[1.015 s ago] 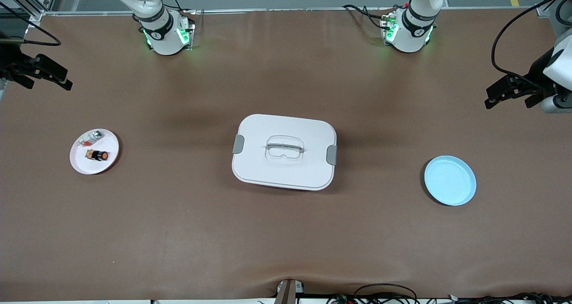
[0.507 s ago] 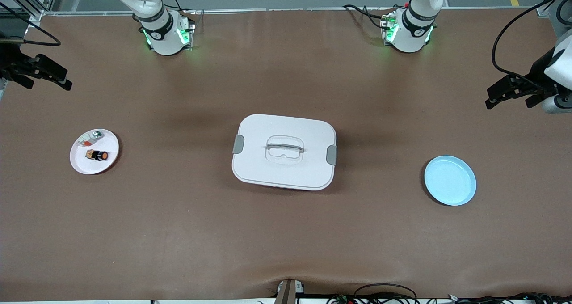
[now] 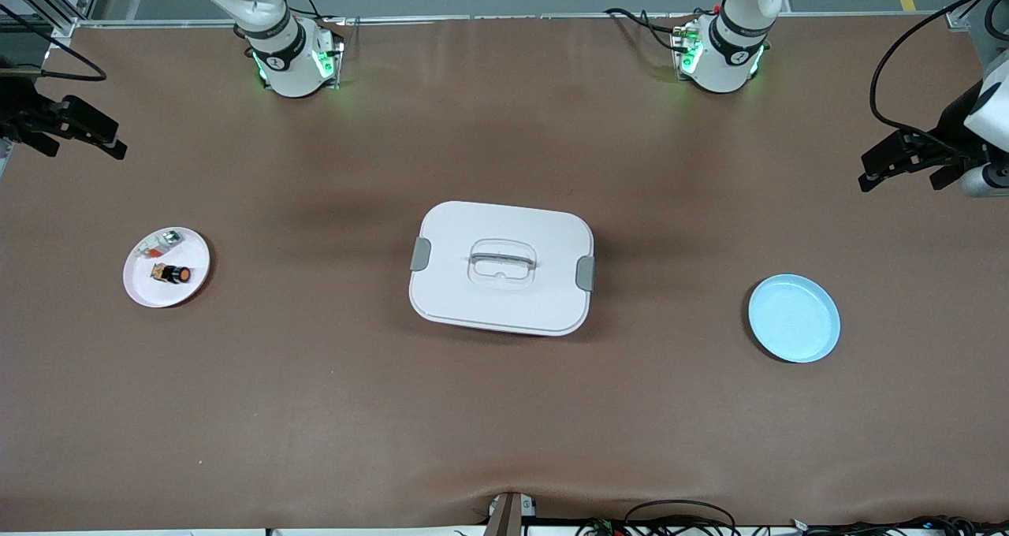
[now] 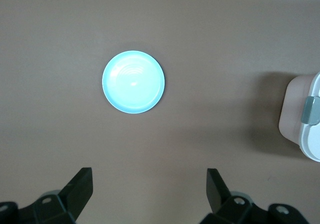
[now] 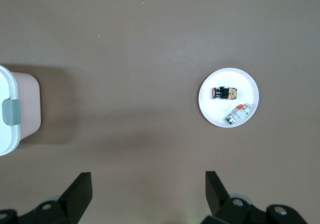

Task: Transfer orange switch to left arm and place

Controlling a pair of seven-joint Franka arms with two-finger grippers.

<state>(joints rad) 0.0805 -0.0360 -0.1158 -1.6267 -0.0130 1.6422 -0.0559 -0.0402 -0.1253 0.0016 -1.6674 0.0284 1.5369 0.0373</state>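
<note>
The orange switch (image 3: 172,273) lies on a pale pink plate (image 3: 150,290) toward the right arm's end of the table; it also shows in the right wrist view (image 5: 224,92). The white box (image 3: 501,299) sits mid-table between the two plates. My right gripper (image 3: 110,140) is open and empty, high over the table edge at the right arm's end (image 5: 148,179). My left gripper (image 3: 865,172) is open and empty, high over the left arm's end (image 4: 150,176), with a blue plate (image 4: 133,82) below it.
A small silver-white part with a red bit (image 3: 158,243) shares the pink plate (image 5: 217,113) with the switch. The empty blue plate (image 3: 794,318) lies toward the left arm's end. The box's grey clips (image 3: 584,273) face the plates.
The left gripper has barely moved. The right gripper and the things on the table have not moved.
</note>
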